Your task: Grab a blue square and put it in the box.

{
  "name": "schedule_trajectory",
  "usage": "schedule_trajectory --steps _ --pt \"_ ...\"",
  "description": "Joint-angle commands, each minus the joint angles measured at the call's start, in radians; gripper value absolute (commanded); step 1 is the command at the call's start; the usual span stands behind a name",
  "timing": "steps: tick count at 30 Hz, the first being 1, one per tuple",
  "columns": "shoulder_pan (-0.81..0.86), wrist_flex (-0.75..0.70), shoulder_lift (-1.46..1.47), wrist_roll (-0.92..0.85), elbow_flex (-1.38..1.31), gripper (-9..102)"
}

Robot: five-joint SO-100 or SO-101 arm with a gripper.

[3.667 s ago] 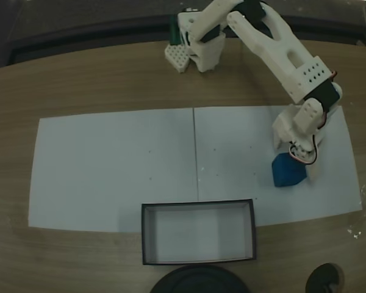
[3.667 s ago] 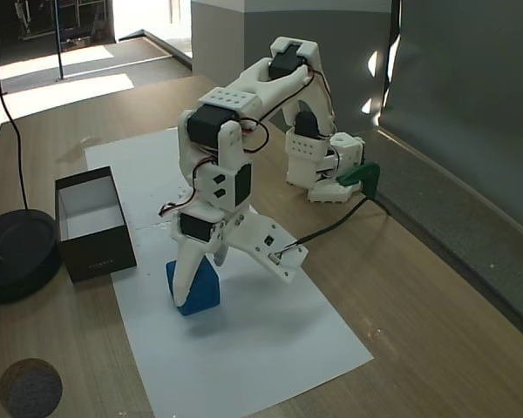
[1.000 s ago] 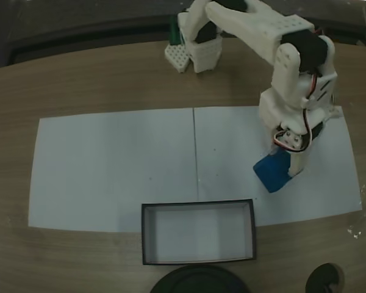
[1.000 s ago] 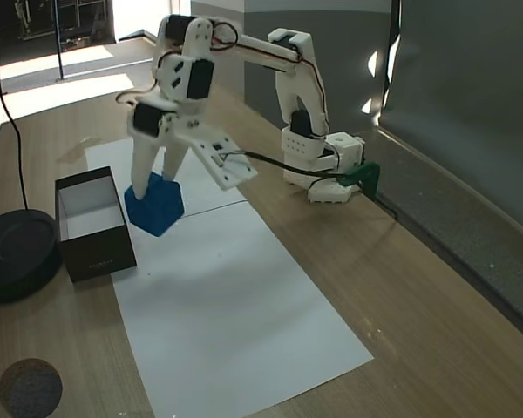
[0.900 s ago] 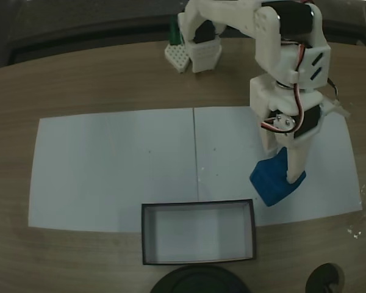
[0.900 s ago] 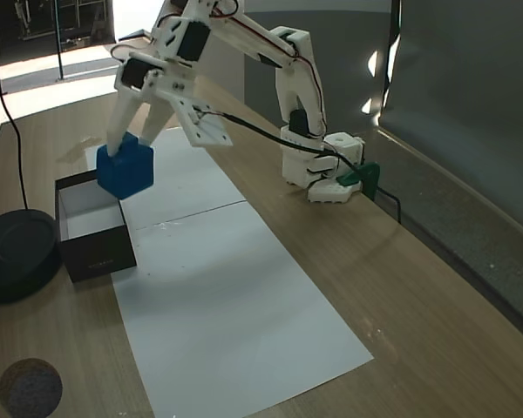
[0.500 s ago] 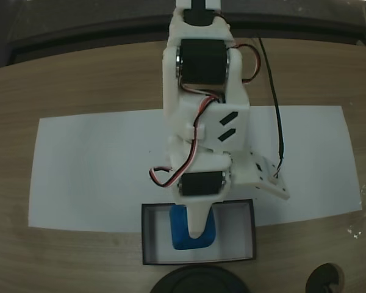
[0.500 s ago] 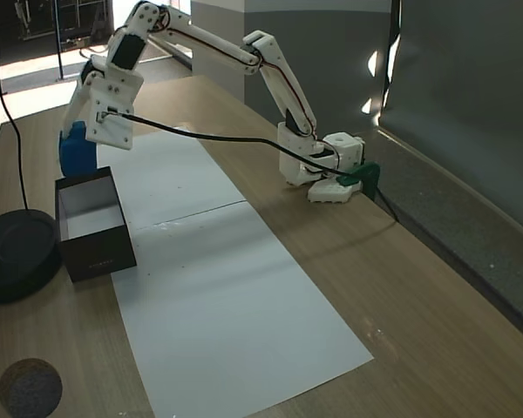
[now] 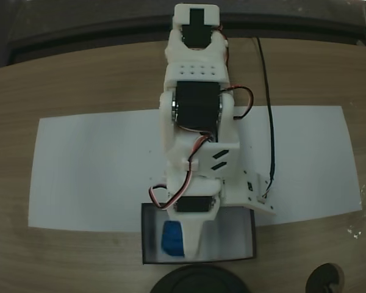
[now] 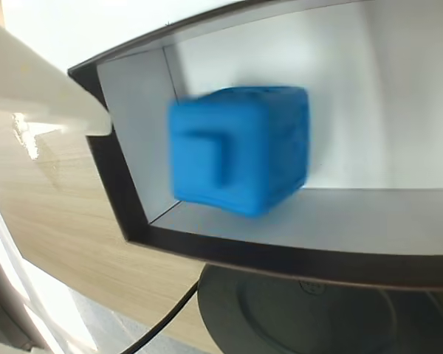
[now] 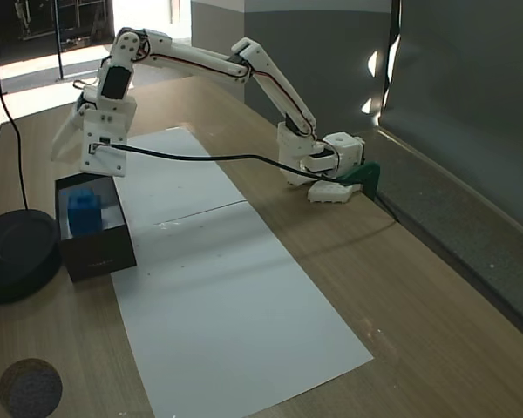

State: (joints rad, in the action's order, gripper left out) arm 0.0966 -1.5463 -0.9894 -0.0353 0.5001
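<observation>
At lower left of a fixed view, blue square point(image 11: 84, 212) now released inside the box point(image 11: 96, 252), jaws apparently spread above, round black base point(image 11: 13, 257) beside.

Stretched far out from the base, white arm point(image 11: 244, 65) nearly level; wrist bent downward — gripper point(image 11: 70, 139) spread apart, holding nothing; one pale finger point(image 10: 37, 88) at the wrist view's left edge.

One blue square point(image 11: 84, 212), one box point(image 11: 94, 252), one robot arm point(image 11: 200, 61), two white paper sheets point(image 11: 235, 313), one black round base point(image 11: 13, 257)
</observation>
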Motion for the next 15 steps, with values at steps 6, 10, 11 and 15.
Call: schedule_trajectory --steps 6,10,11,15 --pt "-0.089 -0.123 -0.364 0.015 -0.064 3" --pt "-0.178 -0.187 -0.623 0.054 -0.037 0" --pt "-0.195 -0.187 -0.692 0.061 -0.011 0" --pt "-0.249 -0.187 -1.000 0.092 0.184 0"
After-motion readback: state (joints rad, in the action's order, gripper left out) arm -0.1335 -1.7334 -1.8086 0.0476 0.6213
